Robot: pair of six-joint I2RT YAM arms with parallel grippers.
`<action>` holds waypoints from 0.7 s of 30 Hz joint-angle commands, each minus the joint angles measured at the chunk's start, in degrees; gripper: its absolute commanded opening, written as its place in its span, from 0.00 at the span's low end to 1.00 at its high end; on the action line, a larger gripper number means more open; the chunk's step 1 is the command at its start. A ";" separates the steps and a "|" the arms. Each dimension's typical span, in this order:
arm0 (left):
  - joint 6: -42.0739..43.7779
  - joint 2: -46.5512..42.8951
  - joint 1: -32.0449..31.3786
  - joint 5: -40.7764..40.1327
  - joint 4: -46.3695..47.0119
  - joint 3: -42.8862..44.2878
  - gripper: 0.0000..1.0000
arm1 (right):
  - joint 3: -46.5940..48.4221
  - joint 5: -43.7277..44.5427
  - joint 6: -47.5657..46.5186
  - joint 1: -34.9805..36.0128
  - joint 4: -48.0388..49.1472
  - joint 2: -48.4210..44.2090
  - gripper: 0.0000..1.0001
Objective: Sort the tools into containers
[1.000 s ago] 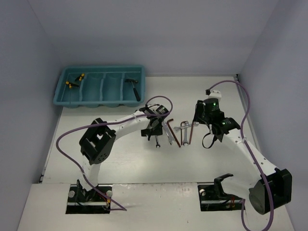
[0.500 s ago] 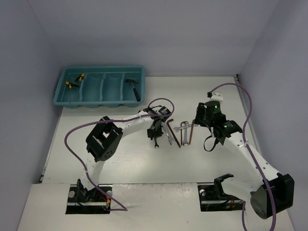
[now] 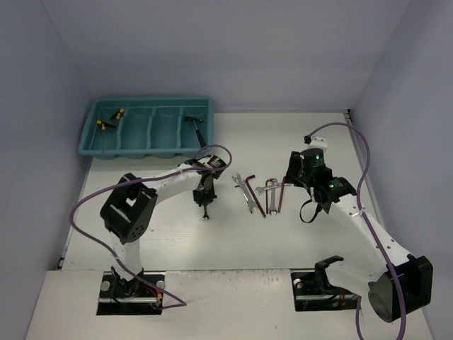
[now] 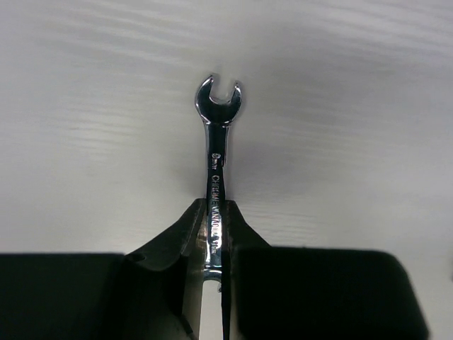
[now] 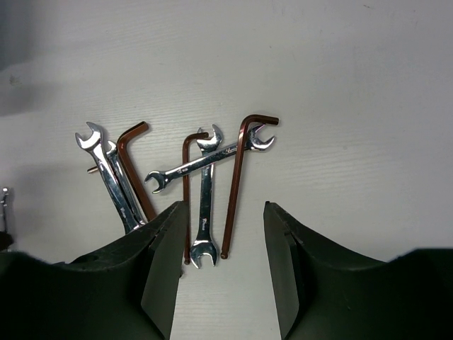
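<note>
Your left claw (image 4: 214,207) is clenched on a wrench (image 4: 217,142). Its long axis runs straight out past the fingertips, open end away. In the top view the tray (image 3: 163,151) lies to that claw's upper left, with the left arm nearer. Your right claw (image 5: 221,237) hangs released above the pile (image 5: 205,163), right of centre on the desk (image 3: 141,234).

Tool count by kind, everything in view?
Silver wrenches: 5, counting held wrench in left gripper; leftmost on table partly hides another
Red hex keys: 4
Yellow-black pieces: 2
Hammer: 1
Total: 12
</note>
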 commanded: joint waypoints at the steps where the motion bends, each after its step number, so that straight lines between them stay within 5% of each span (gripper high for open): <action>1: 9.55 -16.08 4.95 -3.39 -3.17 0.04 0.00 | 0.95 -0.96 -0.12 -0.41 1.15 -0.89 0.45; 9: 29.79 -21.24 22.97 -0.47 -6.12 10.55 0.00 | 1.81 -2.72 -0.15 -0.41 1.09 0.09 0.45; 15: 45.42 -6.47 34.66 1.00 -6.04 29.46 0.00 | 2.24 -5.04 -0.41 -0.41 0.92 0.68 0.45; 21: 48.62 11.92 39.41 2.98 -5.69 49.97 0.00 | 2.86 -8.12 -0.67 -0.41 0.38 0.61 0.45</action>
